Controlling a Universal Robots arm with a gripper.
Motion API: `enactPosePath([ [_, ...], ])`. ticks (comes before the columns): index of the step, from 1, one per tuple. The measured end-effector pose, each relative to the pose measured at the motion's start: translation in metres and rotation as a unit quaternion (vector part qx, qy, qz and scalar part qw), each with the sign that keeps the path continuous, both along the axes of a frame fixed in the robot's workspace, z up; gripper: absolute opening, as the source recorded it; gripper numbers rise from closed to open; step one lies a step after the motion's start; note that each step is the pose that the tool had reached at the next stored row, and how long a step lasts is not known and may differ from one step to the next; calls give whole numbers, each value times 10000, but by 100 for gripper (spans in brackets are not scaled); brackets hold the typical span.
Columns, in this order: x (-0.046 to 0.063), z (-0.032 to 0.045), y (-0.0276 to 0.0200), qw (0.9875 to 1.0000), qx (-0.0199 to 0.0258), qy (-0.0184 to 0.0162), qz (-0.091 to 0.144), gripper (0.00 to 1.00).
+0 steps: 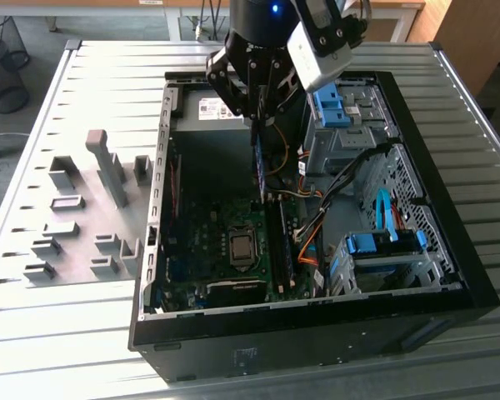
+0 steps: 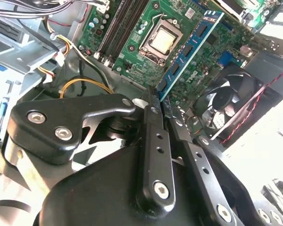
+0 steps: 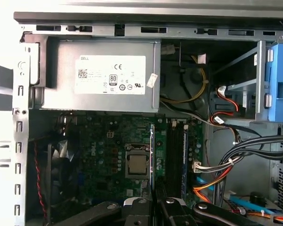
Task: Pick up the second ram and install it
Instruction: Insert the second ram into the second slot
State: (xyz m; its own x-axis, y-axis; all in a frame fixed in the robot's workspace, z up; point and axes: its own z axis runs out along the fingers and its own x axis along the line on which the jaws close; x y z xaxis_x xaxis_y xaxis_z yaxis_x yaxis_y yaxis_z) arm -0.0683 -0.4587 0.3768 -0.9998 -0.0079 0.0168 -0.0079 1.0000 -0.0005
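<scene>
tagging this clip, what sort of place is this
Likely a robotics lab or test workshop: an open black desktop computer case lies on a ribbed grey metal table, grey plastic fixture blocks stand beside it, and wire mesh waste baskets sit on the floor.

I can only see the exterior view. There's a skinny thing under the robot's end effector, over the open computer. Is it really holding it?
Observer: Yes. In the second wrist view the end effector is shut on the second ram, a blue-green strip with dark chips.
Operator: Is it plugged in?
Observer: No. In that view its far end hangs free above the motherboard, near the processor socket.
Operator: Is it straight?
Observer: In the first wrist view it shows edge-on, running parallel to the long black slots.
</scene>
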Motion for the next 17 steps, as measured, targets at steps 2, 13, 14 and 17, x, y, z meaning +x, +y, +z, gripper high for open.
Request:
enactPosePath([
  [2,0,-1,0,9999,-1,0,-103,14],
  [13,1,-31,-6,9970,2,0,-768,14],
  [14,1,-35,-6,9974,2,0,-718,14],
  [17,0,-42,-6,9983,2,0,-580,14],
])
